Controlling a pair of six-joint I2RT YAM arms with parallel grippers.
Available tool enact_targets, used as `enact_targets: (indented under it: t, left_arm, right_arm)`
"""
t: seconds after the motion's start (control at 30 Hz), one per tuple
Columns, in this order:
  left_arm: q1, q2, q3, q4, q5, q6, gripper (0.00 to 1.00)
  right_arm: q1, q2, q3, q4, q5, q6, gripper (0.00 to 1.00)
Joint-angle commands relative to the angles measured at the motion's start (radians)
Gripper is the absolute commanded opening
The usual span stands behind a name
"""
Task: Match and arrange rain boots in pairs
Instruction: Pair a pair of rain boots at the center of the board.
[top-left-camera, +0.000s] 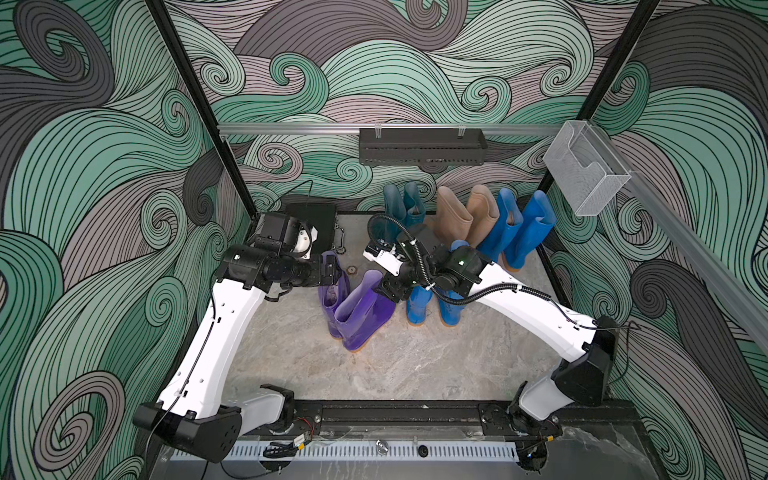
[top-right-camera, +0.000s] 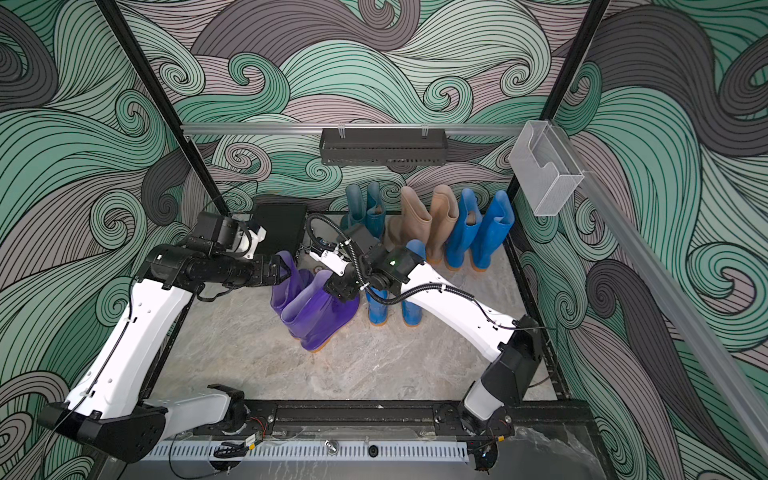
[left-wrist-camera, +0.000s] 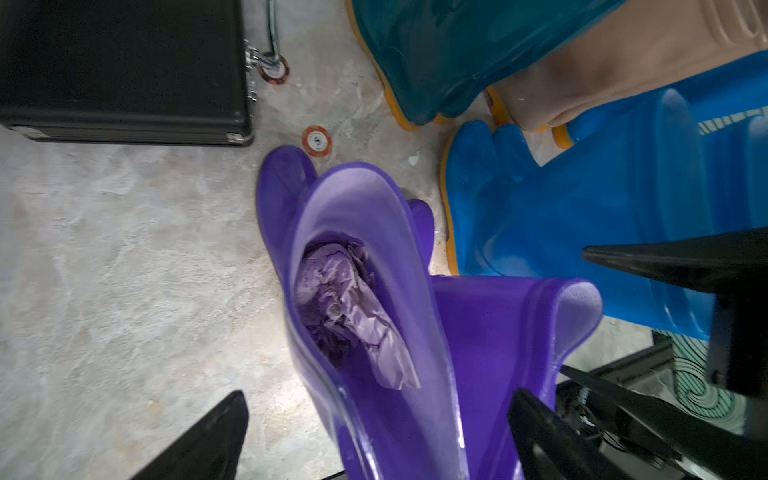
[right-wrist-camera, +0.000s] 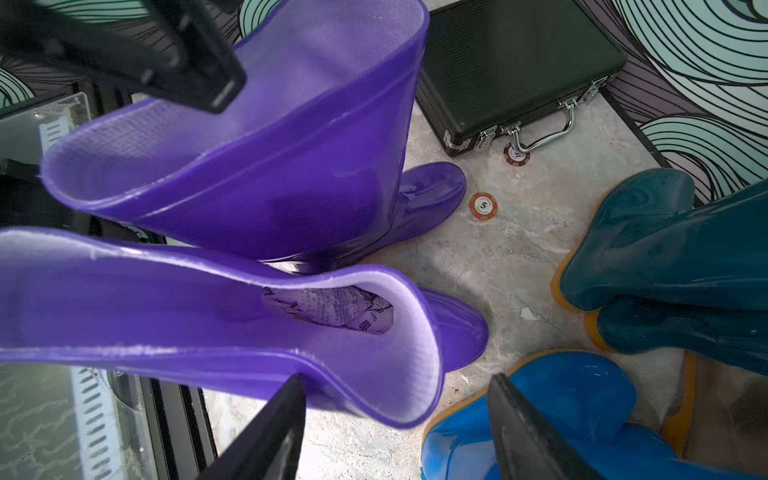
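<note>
over the purple boots (top-left-camera: 365, 307), left gripper (left-wrist-camera: 378, 395) jaws wide apart, right gripper (right-wrist-camera: 397, 378) jaws apart beside one rim

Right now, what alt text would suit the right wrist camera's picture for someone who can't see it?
Seen from above, the open right gripper straddles the rim of a purple boot stuffed with paper; a second purple boot stands beside it. Around them are a black case, an orange chip, teal boots and a blue boot.

Left gripper (left-wrist-camera: 378, 399) wide agape, right gripper (right-wrist-camera: 397, 380) less so, both arms inward.
</note>
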Motion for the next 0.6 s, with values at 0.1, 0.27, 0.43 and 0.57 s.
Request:
enact_targets:
  t: [0.1,0.27,0.43,0.57]
  left_arm:
    - [0.008,0.046,-0.041,0.073,0.168,0.076,0.99]
    - [0.008,0.052,-0.052,0.095,0.286,0.118,0.98]
    - [0.008,0.022,-0.083,0.082,0.339,0.198,0.99]
    - [0.007,0.027,-0.102,0.029,0.381,0.252,0.99]
  right_arm:
    - [0.003,0.058,0.046,-0.004,-0.02,-0.05,0.69]
    - [0.001,0.101,0.051,0.036,0.001,-0.03,0.66]
    - [-0.034,0.097,-0.025,0.172,0.012,0.053,0.64]
    - [-0.071,0.071,-0.109,0.326,-0.057,0.15,0.65]
